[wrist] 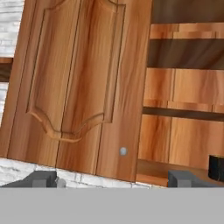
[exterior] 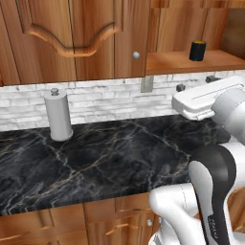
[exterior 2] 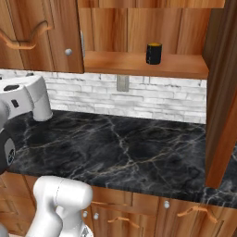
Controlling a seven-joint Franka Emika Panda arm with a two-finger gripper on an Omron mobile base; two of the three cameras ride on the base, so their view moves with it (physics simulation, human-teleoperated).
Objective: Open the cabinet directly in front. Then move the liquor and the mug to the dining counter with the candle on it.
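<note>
Dark fingertips of the gripper [wrist: 113, 178] stand wide apart, empty. Ahead to their right, the black mug [wrist: 217, 167] sits on the open cabinet's shelf [exterior 2: 139, 65]; rigid, light, probably slick, best pinched across its body. The closed door's knob [wrist: 123, 151] is straight ahead.

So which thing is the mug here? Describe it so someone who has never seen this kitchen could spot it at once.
Start at the wooden wall cabinet above the black marble counter; its right door is open, baring a wooden shelf. The mug stands upright on that shelf, toward its right. It is a short black cylinder with a yellow-orange rim, unlike the taller grey paper-towel cylinder down on the counter.
</note>
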